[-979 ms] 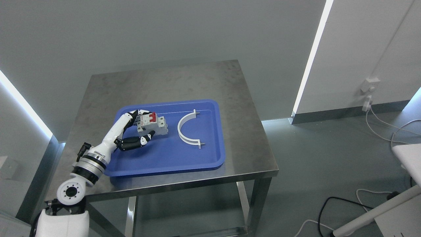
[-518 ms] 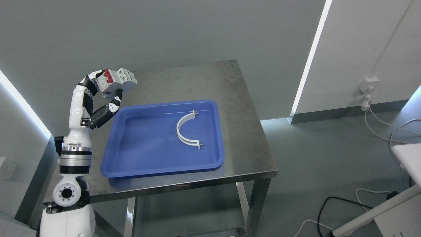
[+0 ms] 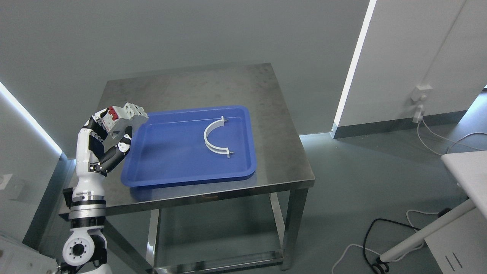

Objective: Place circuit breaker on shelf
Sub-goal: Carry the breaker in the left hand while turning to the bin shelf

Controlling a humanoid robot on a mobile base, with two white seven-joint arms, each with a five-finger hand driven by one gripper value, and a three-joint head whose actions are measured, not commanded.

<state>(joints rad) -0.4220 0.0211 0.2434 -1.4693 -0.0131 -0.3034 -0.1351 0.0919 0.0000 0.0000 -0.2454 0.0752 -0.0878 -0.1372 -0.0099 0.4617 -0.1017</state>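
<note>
Here, left hand (image 3: pixel 104 139) fingers curled around circuit breaker (image 3: pixel 123 116), raised beside blue tray (image 3: pixel 182 175), no lettering legible

The circuit breaker (image 3: pixel 125 116) is up off the surface, a chunky light-grey block with a red switch lever on its upper face and a row of rounded terminal bumps along its far top edge. It's tilted, the red lever end toward the picture's left and the bumpy end angled up and to the right. It sits in the air at the picture's left, just beyond the left rim of the blue tray (image 3: pixel 182 179), over the steel table (image 3: pixel 182 87), clear of both
</note>
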